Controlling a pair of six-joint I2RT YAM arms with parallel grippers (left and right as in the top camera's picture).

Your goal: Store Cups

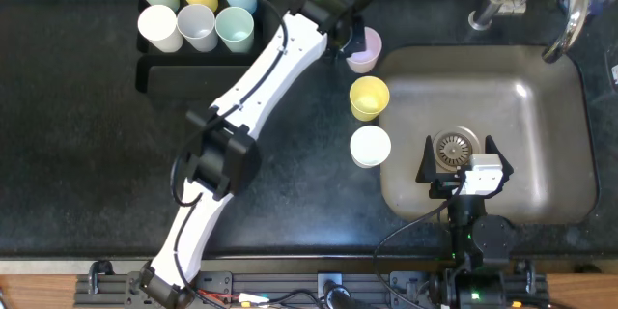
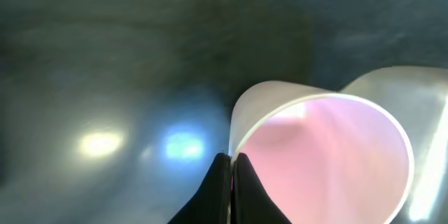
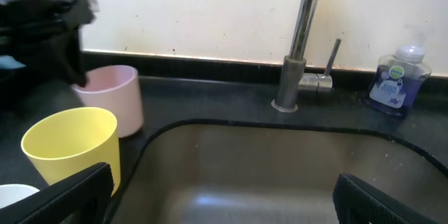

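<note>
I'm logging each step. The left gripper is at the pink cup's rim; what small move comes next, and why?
Probably lift the pink cup straight up: the left gripper looks shut on its rim, and it stands beside the sink, apart from the storage tray.

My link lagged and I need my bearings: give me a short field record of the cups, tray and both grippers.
left gripper: shut on the pink cup at its rim
right gripper: open, over the sink
loose on counter: yellow cup, white cup, beside the sink
tray: six cups standing in it
</note>
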